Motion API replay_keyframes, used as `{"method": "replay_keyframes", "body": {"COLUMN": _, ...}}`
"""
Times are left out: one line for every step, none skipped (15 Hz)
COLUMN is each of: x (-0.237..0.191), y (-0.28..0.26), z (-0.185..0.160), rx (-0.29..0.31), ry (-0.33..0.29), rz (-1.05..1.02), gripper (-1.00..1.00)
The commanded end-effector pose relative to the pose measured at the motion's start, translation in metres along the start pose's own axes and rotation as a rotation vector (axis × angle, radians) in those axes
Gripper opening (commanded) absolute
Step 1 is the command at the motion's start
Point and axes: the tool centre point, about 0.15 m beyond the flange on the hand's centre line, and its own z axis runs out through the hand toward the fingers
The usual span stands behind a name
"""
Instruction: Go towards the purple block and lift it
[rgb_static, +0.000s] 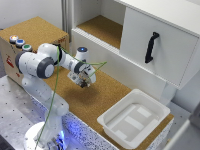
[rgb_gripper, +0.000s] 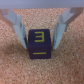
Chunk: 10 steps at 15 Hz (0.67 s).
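In the wrist view the purple block (rgb_gripper: 40, 48), a small dark cube with yellow markings, sits between my two fingertips over the cork surface (rgb_gripper: 15, 67). My gripper (rgb_gripper: 40, 42) has one finger against each side of the block and is shut on it. In the exterior view my gripper (rgb_static: 86, 81) hangs tilted just above the cork tabletop (rgb_static: 95, 102), near the white cabinet's lower front. The block is too small and hidden by the fingers to make out there.
A white tray (rgb_static: 134, 117) stands on the cork at the exterior view's right. A white cabinet with a black handle (rgb_static: 151, 47) rises behind. Three round coloured buttons (rgb_static: 19, 43) sit on a cork box at the left.
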Motion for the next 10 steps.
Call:
{"method": "replay_keyframes", "body": {"x": 0.005, "y": -0.007, "z": -0.022, "rx": -0.026, "ry": -0.033, "rz": 0.025, "gripper": -1.00}}
{"method": "replay_keyframes", "body": {"x": 0.005, "y": -0.009, "z": -0.029, "rx": -0.019, "ry": -0.029, "rz": 0.024, "gripper": -1.00}}
{"method": "replay_keyframes", "body": {"x": 0.005, "y": -0.012, "z": -0.035, "rx": -0.018, "ry": -0.025, "rz": 0.015, "gripper": -1.00}}
{"method": "replay_keyframes", "body": {"x": 0.004, "y": -0.017, "z": -0.041, "rx": -0.019, "ry": -0.031, "rz": -0.015, "gripper": -1.00}}
{"method": "replay_keyframes", "body": {"x": 0.004, "y": -0.022, "z": -0.044, "rx": -0.031, "ry": -0.040, "rz": -0.054, "gripper": -1.00}}
{"method": "replay_keyframes", "body": {"x": 0.004, "y": -0.027, "z": -0.043, "rx": -0.036, "ry": -0.055, "rz": -0.112, "gripper": -1.00}}
{"method": "replay_keyframes", "body": {"x": 0.003, "y": -0.031, "z": -0.040, "rx": -0.037, "ry": -0.073, "rz": -0.204, "gripper": -1.00}}
{"method": "replay_keyframes", "body": {"x": 0.002, "y": -0.033, "z": -0.034, "rx": -0.061, "ry": -0.082, "rz": -0.301, "gripper": -1.00}}
{"method": "replay_keyframes", "body": {"x": 0.002, "y": -0.032, "z": -0.028, "rx": -0.077, "ry": -0.087, "rz": -0.374, "gripper": -1.00}}
{"method": "replay_keyframes", "body": {"x": 0.002, "y": -0.027, "z": -0.023, "rx": -0.048, "ry": -0.077, "rz": -0.528, "gripper": -1.00}}
